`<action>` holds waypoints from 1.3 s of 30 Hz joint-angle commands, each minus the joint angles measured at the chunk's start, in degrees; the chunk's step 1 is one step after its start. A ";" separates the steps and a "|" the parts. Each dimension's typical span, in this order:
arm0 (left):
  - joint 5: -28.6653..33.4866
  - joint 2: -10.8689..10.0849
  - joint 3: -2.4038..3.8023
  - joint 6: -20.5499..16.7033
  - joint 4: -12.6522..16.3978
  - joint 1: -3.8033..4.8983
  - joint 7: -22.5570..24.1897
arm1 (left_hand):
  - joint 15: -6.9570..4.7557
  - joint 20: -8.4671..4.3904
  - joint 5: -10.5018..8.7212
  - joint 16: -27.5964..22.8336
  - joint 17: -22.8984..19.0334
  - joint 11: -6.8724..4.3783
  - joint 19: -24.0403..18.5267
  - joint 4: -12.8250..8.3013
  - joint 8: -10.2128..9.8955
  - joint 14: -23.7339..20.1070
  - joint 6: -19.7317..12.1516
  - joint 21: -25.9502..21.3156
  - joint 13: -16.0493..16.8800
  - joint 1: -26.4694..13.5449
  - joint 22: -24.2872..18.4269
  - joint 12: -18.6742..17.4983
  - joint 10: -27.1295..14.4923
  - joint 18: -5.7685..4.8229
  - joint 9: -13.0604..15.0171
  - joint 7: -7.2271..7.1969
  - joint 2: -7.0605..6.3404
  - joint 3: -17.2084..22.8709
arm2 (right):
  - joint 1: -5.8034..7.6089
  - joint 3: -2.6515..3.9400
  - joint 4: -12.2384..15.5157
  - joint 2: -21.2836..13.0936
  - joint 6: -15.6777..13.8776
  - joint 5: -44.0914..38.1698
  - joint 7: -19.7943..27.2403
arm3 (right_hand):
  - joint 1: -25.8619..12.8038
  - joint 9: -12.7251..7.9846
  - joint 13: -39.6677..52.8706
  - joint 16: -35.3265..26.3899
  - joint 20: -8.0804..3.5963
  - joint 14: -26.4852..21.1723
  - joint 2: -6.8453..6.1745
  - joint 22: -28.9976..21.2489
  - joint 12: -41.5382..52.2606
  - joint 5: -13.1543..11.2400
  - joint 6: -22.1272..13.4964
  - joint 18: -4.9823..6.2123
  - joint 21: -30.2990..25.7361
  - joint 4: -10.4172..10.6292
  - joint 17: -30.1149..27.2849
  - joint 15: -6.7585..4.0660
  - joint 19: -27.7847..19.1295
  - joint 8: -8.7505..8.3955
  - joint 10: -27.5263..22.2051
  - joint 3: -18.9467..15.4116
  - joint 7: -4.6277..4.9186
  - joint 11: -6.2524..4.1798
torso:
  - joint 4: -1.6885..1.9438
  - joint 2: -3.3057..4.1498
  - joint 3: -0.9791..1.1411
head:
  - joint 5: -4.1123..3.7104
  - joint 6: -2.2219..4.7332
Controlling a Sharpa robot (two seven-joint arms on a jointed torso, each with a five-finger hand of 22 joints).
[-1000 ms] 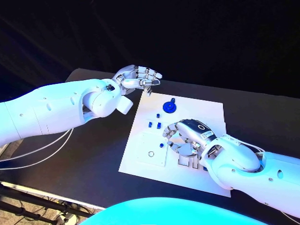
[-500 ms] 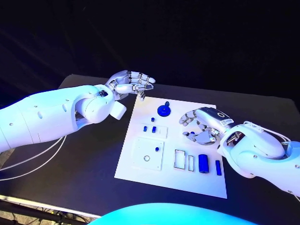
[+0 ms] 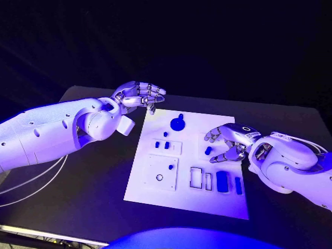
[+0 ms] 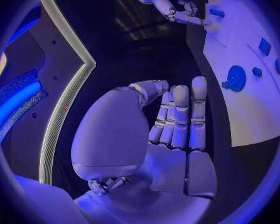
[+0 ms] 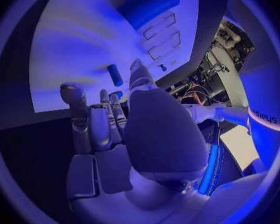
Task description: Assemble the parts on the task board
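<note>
White task board laid mid-surface, blue parts seated on it, left robot hand part open, empty, at its far corner, right robot hand poised over it, empty

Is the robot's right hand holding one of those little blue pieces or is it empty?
Empty, it seems: in the head view a small blue part sits beneath the fingers of the right hand on the task board.

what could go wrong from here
The right hand seems to pinch a small blue part above the board; a loose hold could drop it among the pieces below. The left hand hovers curled at the board's far corner, near the round blue knob, and might bump it.
</note>
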 commanded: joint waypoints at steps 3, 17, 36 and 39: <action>-0.10 0.09 0.00 0.95 0.04 0.05 0.19 | 0.26 0.26 0.24 0.26 -0.05 0.13 -0.21 -0.49 0.37 -0.11 -0.40 0.39 -0.06 -0.53 0.09 0.38 -0.32 0.95 -0.08 1.88 -0.13 0.01 | 0.02 0.01 -0.34 0.58 3.83 -0.35 -0.80 | -0.35 0.34 0.18 0.26 -0.16 0.16 1.33 0.84 1.63 -0.06 1.19 0.65 1.49 -0.08 0.54 -0.40 1.09 0.28 0.67 0.30 0.93 -0.63 | 0.03 -0.01 0.01 | 0.10 -0.16; -0.08 0.19 -0.03 1.02 -0.09 0.05 0.12 | 0.33 0.32 0.23 0.37 -0.03 0.18 -0.27 -0.40 0.56 -0.10 -0.61 0.41 -0.13 -0.75 0.09 0.52 -0.51 0.94 -0.13 1.92 -0.07 -0.01 | -0.10 -0.02 -1.54 1.98 1.03 0.31 -0.28 | 3.35 -0.22 -0.56 1.50 -2.01 2.74 6.82 4.77 2.77 -0.54 8.15 -0.66 8.45 -0.29 3.56 -2.29 5.67 0.94 9.80 13.09 2.40 -2.49 | 0.06 -0.02 -0.05 | -0.04 -0.14; -0.07 0.24 -0.03 0.98 -0.15 0.05 0.12 | 0.35 0.35 0.24 0.48 0.15 0.19 -0.29 -0.31 0.65 0.00 -0.66 0.40 -0.16 -0.86 0.08 0.59 -0.57 0.94 -0.15 1.93 0.03 0.02 | -0.44 -0.16 -2.33 3.00 2.57 -1.28 -0.75 | 0.31 -0.51 -0.37 1.81 -2.30 2.92 -0.43 6.55 -3.43 -0.88 12.71 -0.82 9.21 -1.61 4.23 -2.48 6.00 1.09 15.14 33.14 2.23 -2.78 | 0.04 0.00 0.02 | -0.07 -0.27; -0.07 0.25 -0.03 1.01 -0.15 0.05 0.10 | 0.35 0.35 0.24 0.48 0.15 0.19 -0.29 -0.31 0.65 0.00 -0.66 0.40 -0.16 -0.86 0.08 0.59 -0.57 0.94 -0.15 1.93 0.03 0.02 | -0.48 -0.17 -2.32 3.03 2.55 -1.49 -0.85 | 0.32 -0.27 -0.31 1.83 -2.36 2.92 -0.41 6.69 -3.44 -0.90 13.33 -0.82 9.35 -2.03 4.28 -2.59 6.05 1.53 15.75 34.05 2.12 -2.91 | 0.03 -0.03 -0.02 | -0.13 -0.31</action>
